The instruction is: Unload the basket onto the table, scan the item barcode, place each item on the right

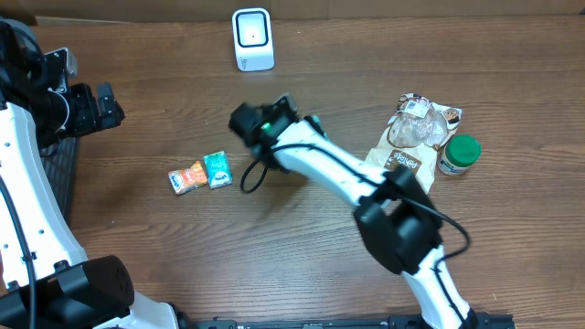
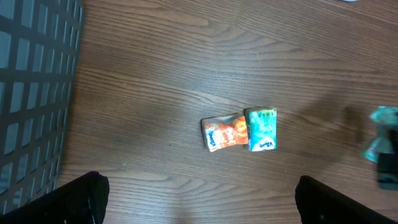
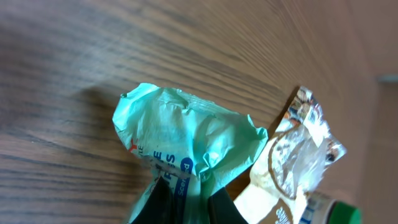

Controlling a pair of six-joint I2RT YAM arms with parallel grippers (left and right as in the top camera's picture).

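While you look from above, the right gripper (image 1: 256, 122) hangs over the middle of the table (image 1: 164, 82), between the scanner (image 1: 253, 39) at the far edge and the two tissue packs, the orange tissue pack (image 1: 187, 177) and the teal tissue pack (image 1: 218, 169), which lie touching each other. What the fingers hold is mostly hidden from this side. The snack bag (image 1: 413, 139) and the green-lidded jar (image 1: 459, 154) rest to the right, well apart from the scanner. The left gripper (image 1: 96, 105) waits at the left, near the basket (image 1: 57, 169).

In the left wrist view, its two fingers (image 2: 81, 200) stand wide apart with nothing between them, above bare wood in front of the tissue packs. At the right edge you see the mint-green packet (image 2: 384, 116), raised off the table.

In the right wrist view, the dark fingers (image 3: 163, 200) are closed tight on the lower edge of this packet, which is crumpled and hangs free above the wood. I cannot find a barcode on the side that shows.

I judge that the item is picked up and letting it go over the middle of the table is the step in hand. For the next move you need to open the fingers and let go of the packet; the wrinkled foil may make reading difficult.
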